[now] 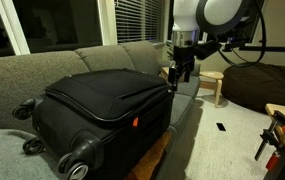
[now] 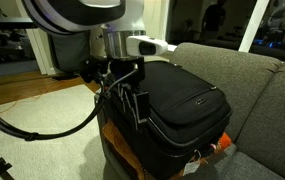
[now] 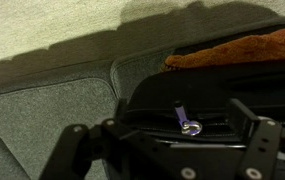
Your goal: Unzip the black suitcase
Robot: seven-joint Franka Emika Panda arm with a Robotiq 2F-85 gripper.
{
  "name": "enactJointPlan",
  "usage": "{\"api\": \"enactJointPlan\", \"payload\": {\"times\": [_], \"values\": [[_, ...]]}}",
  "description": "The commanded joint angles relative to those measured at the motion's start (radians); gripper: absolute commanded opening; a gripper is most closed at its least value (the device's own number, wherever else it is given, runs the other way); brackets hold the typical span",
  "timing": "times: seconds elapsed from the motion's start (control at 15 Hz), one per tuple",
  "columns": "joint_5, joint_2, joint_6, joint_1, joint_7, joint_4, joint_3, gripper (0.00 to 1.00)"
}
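The white arm (image 1: 210,14) comes down from above, wrist bent so the dark gripper (image 1: 179,68) points straight downward. Its jaws stand wide apart. In the wrist view both fingers (image 3: 77,152) show spread along the lower edge.

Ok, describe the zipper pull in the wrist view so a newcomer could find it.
On the grey fabric sofa lies the large black soft-sided suitcase. On its zipped edge, facing the open gripper, sits a small silvery metal zipper pull, the only shiny piece on black fabric.
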Motion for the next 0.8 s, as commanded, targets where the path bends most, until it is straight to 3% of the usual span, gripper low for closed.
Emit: {"api": "enactJointPlan", "payload": {"times": [0.0, 0.73], "values": [[-0.049, 0.001, 0.083, 0.014, 0.049, -0.019, -0.029, 1.00], [-0.052, -0.018, 0.140, 0.021, 0.072, -0.075, -0.045, 1.00]]}}
